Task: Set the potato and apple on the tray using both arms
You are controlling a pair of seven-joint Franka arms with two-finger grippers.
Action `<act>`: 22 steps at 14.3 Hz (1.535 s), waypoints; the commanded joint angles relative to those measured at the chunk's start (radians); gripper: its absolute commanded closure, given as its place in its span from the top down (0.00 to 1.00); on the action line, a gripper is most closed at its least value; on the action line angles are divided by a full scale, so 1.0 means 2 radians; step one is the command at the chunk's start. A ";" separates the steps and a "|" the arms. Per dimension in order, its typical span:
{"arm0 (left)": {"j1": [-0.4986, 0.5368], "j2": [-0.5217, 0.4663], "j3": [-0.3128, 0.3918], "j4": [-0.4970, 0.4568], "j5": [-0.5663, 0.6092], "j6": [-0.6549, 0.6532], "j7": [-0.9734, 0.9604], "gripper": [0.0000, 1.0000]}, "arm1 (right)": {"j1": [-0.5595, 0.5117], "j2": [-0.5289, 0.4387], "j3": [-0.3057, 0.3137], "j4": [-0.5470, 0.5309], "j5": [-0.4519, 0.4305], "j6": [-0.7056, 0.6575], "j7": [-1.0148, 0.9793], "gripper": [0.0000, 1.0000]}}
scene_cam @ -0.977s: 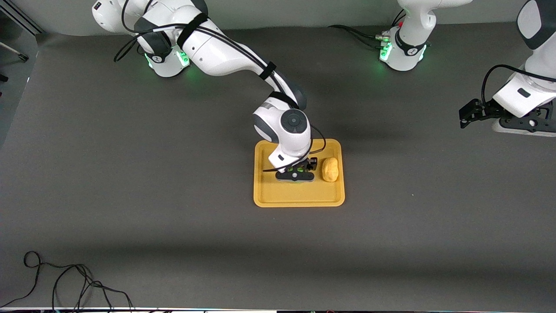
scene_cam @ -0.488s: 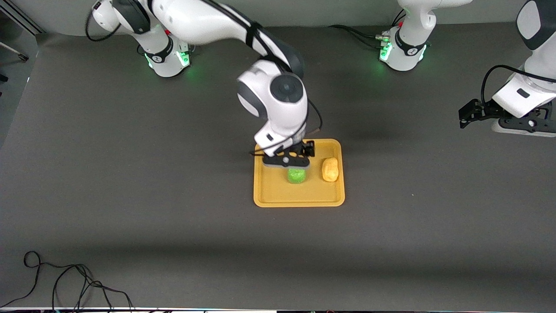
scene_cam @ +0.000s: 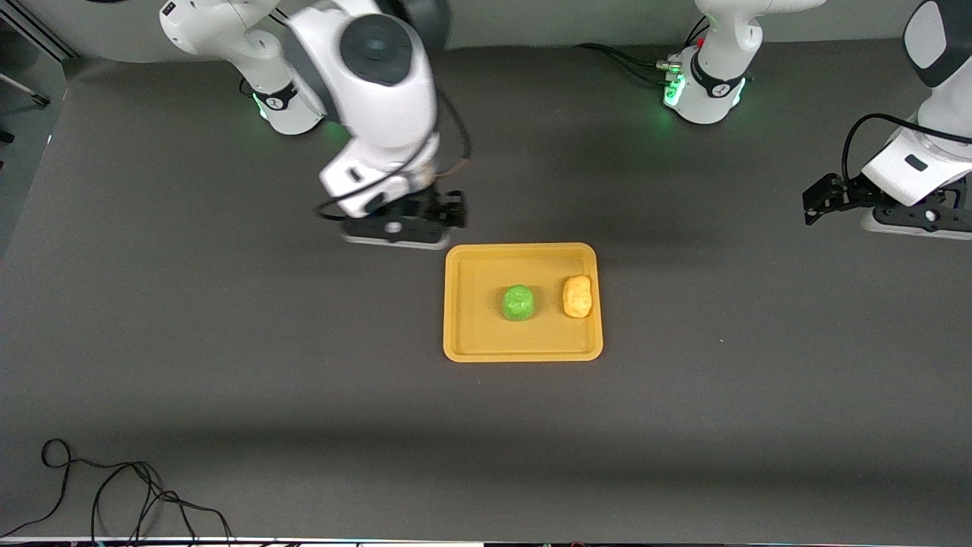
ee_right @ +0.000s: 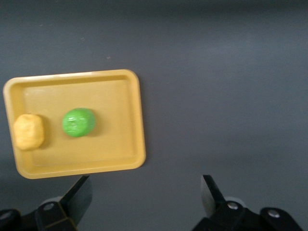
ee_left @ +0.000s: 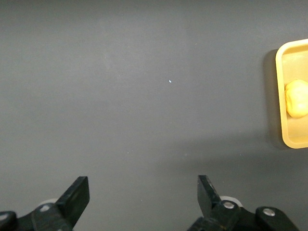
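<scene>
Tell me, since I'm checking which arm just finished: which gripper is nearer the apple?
The right gripper: it hangs open over the table just off the tray's corner, near the apple. The left gripper waits open over the left arm's end of the table.

A robotics lab: two white jointed robot arms (scene_cam: 364,68) on green-lit bases (scene_cam: 702,95) stand at a bare dark grey table (scene_cam: 228,342), with loose black cables (scene_cam: 114,494) trailing at its near edge.
</scene>
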 commanded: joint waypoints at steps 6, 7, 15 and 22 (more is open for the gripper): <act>0.004 -0.004 0.002 0.001 0.000 0.003 0.015 1.00 | -0.256 -0.185 0.061 -0.184 0.004 -0.002 -0.263 1.00; 0.008 -0.004 0.005 0.002 -0.001 -0.001 0.022 1.00 | -0.295 -0.185 0.074 -0.183 0.004 -0.004 -0.288 1.00; 0.006 0.003 0.005 0.000 0.001 0.005 0.018 1.00 | -0.403 -0.181 0.082 -0.162 0.002 -0.017 -0.387 1.00; 0.003 0.043 0.005 0.076 -0.001 -0.061 0.006 1.00 | -0.401 -0.178 0.078 -0.154 0.030 -0.047 -0.383 1.00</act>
